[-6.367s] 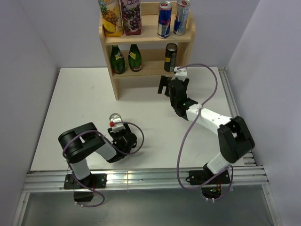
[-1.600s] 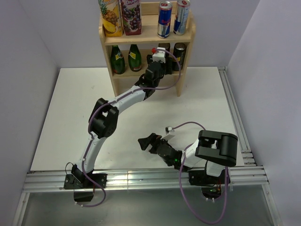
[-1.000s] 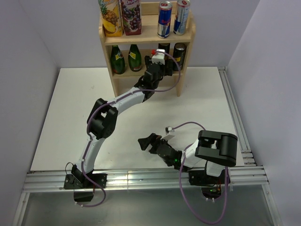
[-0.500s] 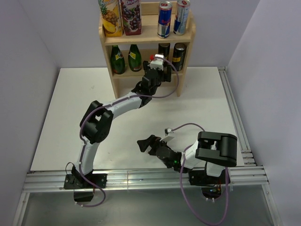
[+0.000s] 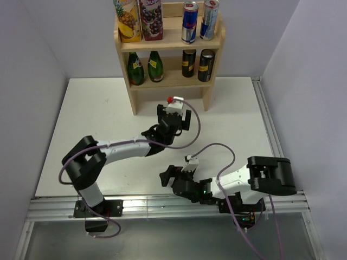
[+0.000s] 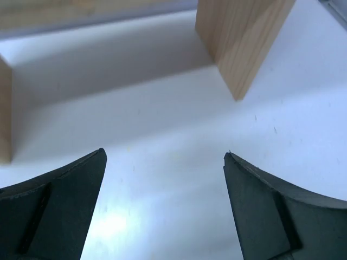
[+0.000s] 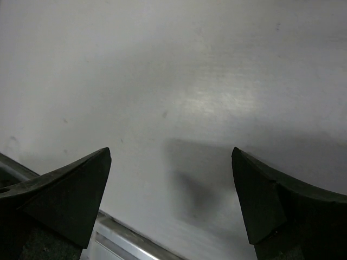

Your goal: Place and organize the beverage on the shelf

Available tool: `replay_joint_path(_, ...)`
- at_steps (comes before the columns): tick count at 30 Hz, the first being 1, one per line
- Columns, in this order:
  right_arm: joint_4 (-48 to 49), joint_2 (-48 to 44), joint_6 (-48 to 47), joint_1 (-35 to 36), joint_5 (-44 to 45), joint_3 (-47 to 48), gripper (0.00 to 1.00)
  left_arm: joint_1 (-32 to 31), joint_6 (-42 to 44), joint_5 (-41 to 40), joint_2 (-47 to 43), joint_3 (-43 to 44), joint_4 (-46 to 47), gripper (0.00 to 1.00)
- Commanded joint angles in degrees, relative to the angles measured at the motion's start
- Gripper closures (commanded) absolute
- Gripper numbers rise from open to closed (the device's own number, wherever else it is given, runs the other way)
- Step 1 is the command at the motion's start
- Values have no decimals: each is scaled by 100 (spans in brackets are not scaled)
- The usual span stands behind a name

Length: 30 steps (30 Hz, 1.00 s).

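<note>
If gripping slim dark metal cans (image 5: 188, 63) on light-wood three-tier shelf (image 5: 171, 46): prob. light, thin-walled, slick, so take mid-body, gently. Left gripper (image 6: 164, 154) & right gripper (image 7: 171, 150): wide, empty.

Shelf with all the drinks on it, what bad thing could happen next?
1. The open, empty left gripper hangs just in front of the shelf. A careless swing could bump its leg and wobble the tall cans on top.
2. The right gripper sits open near the left arm, and their purple cables loop close together, so they might snag.
</note>
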Motion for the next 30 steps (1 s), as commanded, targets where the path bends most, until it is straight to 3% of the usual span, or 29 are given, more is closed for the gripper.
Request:
replay_joint_path(1,-2966,-470,324,384,630,340,0,-312,-789,-887,-996,-418,-947,5)
replay_joint_path(5,-4399,-1218,219,754,1263,1166,0,-908,-1319,-1511,-2112,-1218,-1572,3)
replay_joint_path(8,-5014,-1798,-263,869,1632,1684,0,-1252,-1863,-1968,-3244,-1658,-2458,1)
replay_joint_path(14,-6246,-2678,-633,992,2415,2721,0,-1745,-2848,-2426,-4521,-2116,-3882,1)
replay_joint_path(18,-6941,-2968,-704,1070,2959,3267,0,-1877,-3769,-2777,-4865,-2046,-4955,1)
replay_joint_path(24,-8075,-3223,-633,1124,3759,4023,0,-2185,-4045,-3129,-5357,-1879,-5537,1)
replay_joint_path(30,-7568,-3803,-1564,1133,4024,4060,0,-2273,-3983,-3261,-5516,-1756,-5616,1)
